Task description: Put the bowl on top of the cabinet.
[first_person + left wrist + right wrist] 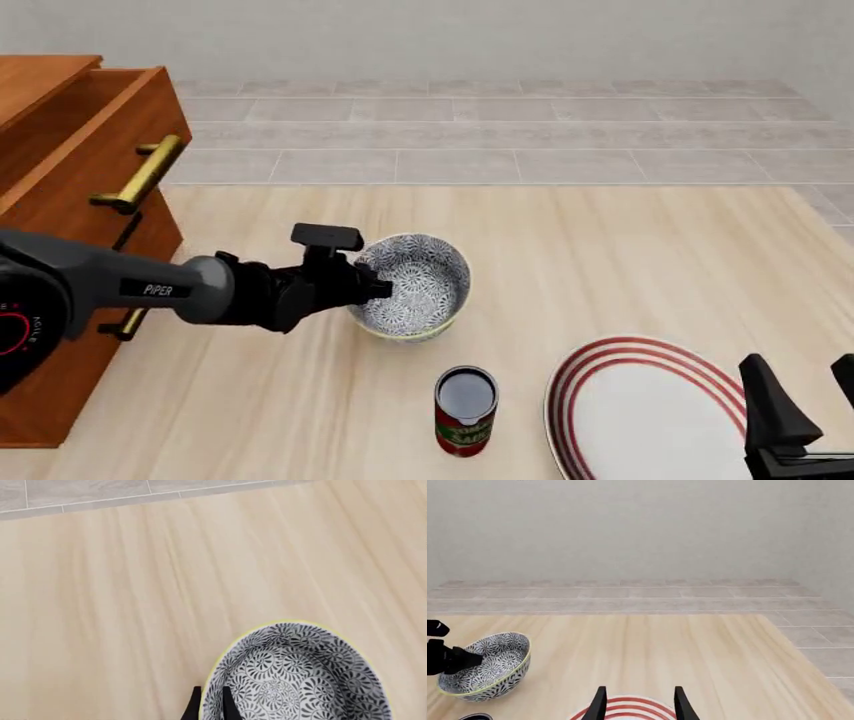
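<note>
The bowl [424, 283], blue-grey swirl pattern with a pale yellow rim, sits tilted at the table's middle, right of the cabinet [60, 160]. My left gripper [379, 288] is shut on the bowl's left rim. In the left wrist view its fingers [194, 706] straddle the rim of the bowl [300, 680], one outside and one inside. From the right wrist view the bowl [490, 666] leans with the left gripper [468, 659] at its edge. My right gripper [807, 400] stands open near the table's front right, over the plate, holding nothing.
A white plate with red rings [641, 415] lies at the front right. A red can [466, 410] stands just in front of the bowl. The cabinet has brass bar handles [142, 172], and its top [40, 80] is well above the table. Grey tiled floor [534, 130] lies beyond the table.
</note>
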Motion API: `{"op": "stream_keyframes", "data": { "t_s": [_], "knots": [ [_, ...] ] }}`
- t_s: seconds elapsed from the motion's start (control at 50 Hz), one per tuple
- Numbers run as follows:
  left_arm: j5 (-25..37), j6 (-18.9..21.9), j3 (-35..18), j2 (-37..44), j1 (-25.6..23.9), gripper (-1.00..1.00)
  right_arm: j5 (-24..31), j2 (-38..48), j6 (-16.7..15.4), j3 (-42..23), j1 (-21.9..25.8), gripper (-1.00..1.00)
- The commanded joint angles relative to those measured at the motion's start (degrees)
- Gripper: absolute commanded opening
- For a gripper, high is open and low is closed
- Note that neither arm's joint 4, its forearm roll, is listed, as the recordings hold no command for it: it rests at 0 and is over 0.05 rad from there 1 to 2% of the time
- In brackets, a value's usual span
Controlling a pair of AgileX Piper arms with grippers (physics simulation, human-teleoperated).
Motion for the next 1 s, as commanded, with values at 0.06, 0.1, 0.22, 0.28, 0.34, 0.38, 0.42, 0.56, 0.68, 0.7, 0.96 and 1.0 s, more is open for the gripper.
{"op": "stream_keyframes", "data": {
  "t_s": [0.06,0.1,0.22,0.28,0.34,0.38,0.42,0.56,0.68,0.7,0.96,1.0],
  "knots": [
    [-0.26,-1.93,2.18,1.15,-1.6,-1.0,-0.16,0.0,-0.13,-0.01,0.05,1.0],
    [-0.26,-2.11,2.64,0.32,-1.69,-1.0,-0.13,0.0,-0.17,-0.01,0.1,1.0],
    [-0.28,-1.24,4.72,-3.79,-1.49,-1.0,-0.32,0.0,-0.31,-0.06,0.2,1.0],
    [-0.23,0.21,6.05,-6.68,-0.71,-1.0,-0.32,0.0,-0.47,-0.07,0.31,1.0],
    [0.01,0.44,6.55,-8.1,-0.45,-1.0,-0.31,0.0,-0.52,-0.09,0.39,1.0],
    [0.36,1.56,7.05,-9.84,0.08,-1.0,-0.33,0.0,-0.57,-0.13,0.45,1.0],
    [0.91,1.81,7.41,-11.49,0.12,-1.0,-0.32,0.0,-0.59,-0.2,0.5,1.0],
    [2.39,2.4,8.31,-16.12,0.61,-1.0,-0.38,0.0,-0.66,-0.2,0.57,1.0],
    [2.86,2.39,8.77,-17.83,0.85,-1.0,-0.34,0.0,-0.82,-0.29,0.69,1.0],
    [3.0,2.27,8.94,-18.4,0.75,-1.0,-0.34,0.0,-0.78,-0.4,0.67,1.0],
    [4.67,1.81,9.89,-23.32,0.06,-1.0,-0.36,0.0,-0.69,-0.29,0.77,1.0],
    [4.78,1.52,9.94,-23.77,0.0,-1.0,-0.35,0.0,-0.71,-0.33,0.81,1.0]
  ]
}}
